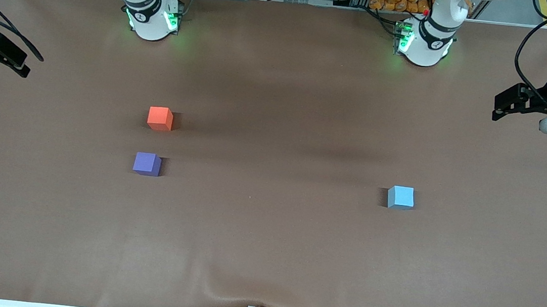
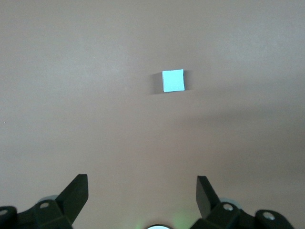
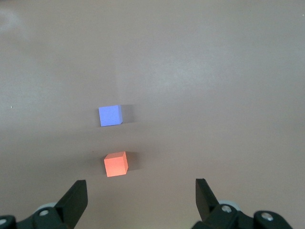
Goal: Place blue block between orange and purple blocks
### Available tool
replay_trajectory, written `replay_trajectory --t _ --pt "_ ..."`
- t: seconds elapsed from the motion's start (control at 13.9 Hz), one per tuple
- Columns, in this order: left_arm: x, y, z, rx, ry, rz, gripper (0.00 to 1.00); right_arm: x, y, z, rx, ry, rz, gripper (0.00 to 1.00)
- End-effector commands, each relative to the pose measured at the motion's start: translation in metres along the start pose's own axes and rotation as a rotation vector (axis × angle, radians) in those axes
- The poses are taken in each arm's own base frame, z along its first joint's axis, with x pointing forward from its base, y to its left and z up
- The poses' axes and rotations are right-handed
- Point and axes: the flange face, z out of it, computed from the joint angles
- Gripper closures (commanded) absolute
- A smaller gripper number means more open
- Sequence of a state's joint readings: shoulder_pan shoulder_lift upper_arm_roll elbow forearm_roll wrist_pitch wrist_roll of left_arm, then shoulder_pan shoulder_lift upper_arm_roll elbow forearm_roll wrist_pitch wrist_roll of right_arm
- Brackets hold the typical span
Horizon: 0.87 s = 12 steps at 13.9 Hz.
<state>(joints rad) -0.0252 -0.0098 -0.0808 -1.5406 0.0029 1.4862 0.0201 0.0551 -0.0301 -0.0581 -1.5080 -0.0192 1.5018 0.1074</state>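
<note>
Your blue block (image 1: 400, 197) sits well apart from the orange block (image 1: 160, 118) and purple block (image 1: 147, 163). Left gripper (image 2: 142, 191) and right gripper (image 3: 141, 191) hang spread, empty, at the table ends.

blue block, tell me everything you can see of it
The blue block is a small light sky-blue cube with plain matte faces and crisp edges, looking like foam or painted wood. It sits flat on the brown table, toward the left arm's end, alone and well apart from the other two cubes. Nothing touches it but the table; it casts a small shadow beside it.
</note>
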Motion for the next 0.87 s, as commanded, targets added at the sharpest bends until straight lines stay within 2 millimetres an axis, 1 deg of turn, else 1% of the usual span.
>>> replay_trajectory --t 0.0,0.29,0.43,0.58,0.65,0.72,0.79 --pt "0.0 -0.002 -0.007 -0.007 -0.009 -0.012 0.0 0.001 0.003 -0.003 -0.003 -0.002 -0.004 0.0" --pt "0.002 -0.002 -0.005 -0.005 -0.017 -0.015 0.0 0.001 0.003 -0.003 -0.003 -0.002 -0.006 0.0" --pt "0.003 0.002 0.003 -0.005 -0.038 -0.039 0.0 0.001 0.002 -0.003 -0.003 -0.001 -0.006 0.0" --pt "0.009 0.002 0.022 -0.021 -0.077 -0.11 0.0 0.001 0.002 -0.003 -0.003 -0.002 -0.006 0.0" --pt "0.016 0.001 0.035 -0.021 -0.102 -0.118 0.0 0.001 0.002 -0.003 -0.003 -0.001 -0.006 0.0" --pt "0.025 0.0 0.048 -0.021 -0.116 -0.124 0.0 0.001 0.003 -0.003 -0.003 -0.002 -0.006 0.0" --pt "0.039 -0.001 0.068 -0.022 -0.133 -0.134 0.0 0.001 0.003 -0.003 -0.003 -0.002 -0.004 0.0"
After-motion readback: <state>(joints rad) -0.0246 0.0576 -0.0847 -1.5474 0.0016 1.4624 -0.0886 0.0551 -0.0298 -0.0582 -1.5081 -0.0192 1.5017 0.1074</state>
